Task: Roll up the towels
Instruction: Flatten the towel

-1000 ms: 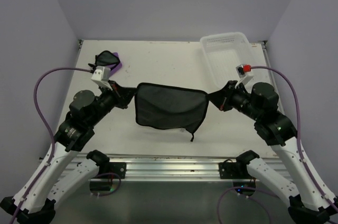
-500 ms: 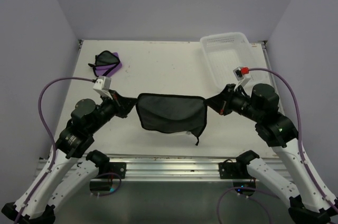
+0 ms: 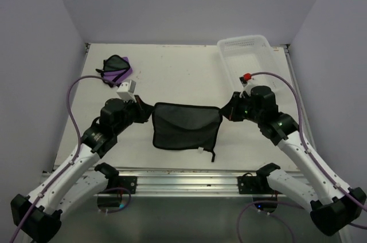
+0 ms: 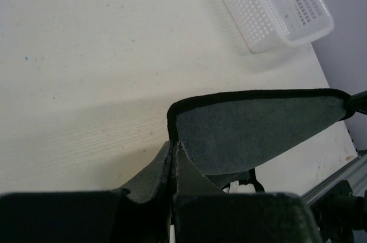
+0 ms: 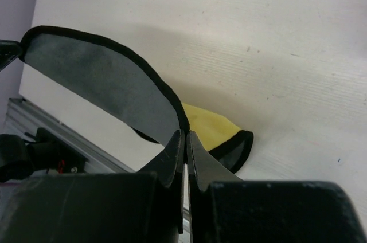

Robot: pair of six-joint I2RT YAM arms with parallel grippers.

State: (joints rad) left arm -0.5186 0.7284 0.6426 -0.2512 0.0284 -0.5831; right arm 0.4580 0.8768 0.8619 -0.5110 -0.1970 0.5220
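Note:
The yellow towel (image 3: 186,125) shows its dark grey side up, with black edging and a loop (image 3: 209,152) at its near edge. It stretches between both grippers in the middle of the table. My left gripper (image 3: 150,114) is shut on its far left corner (image 4: 174,145). My right gripper (image 3: 225,112) is shut on its far right corner (image 5: 184,134). The held edge (image 5: 97,77) stands off the table, while the yellow underside (image 5: 209,128) hangs from that edge. The purple towel (image 3: 116,68) lies crumpled at the back left, away from both grippers.
A white perforated basket (image 3: 246,59) stands at the back right, just beyond my right arm, and shows in the left wrist view (image 4: 269,2) too. A metal rail (image 3: 183,183) runs along the table's near edge.
Both grippers have come toward the near edge and slightly inward, carrying the towel's far edge with them. The towel now sits nearer the front and looks narrower.

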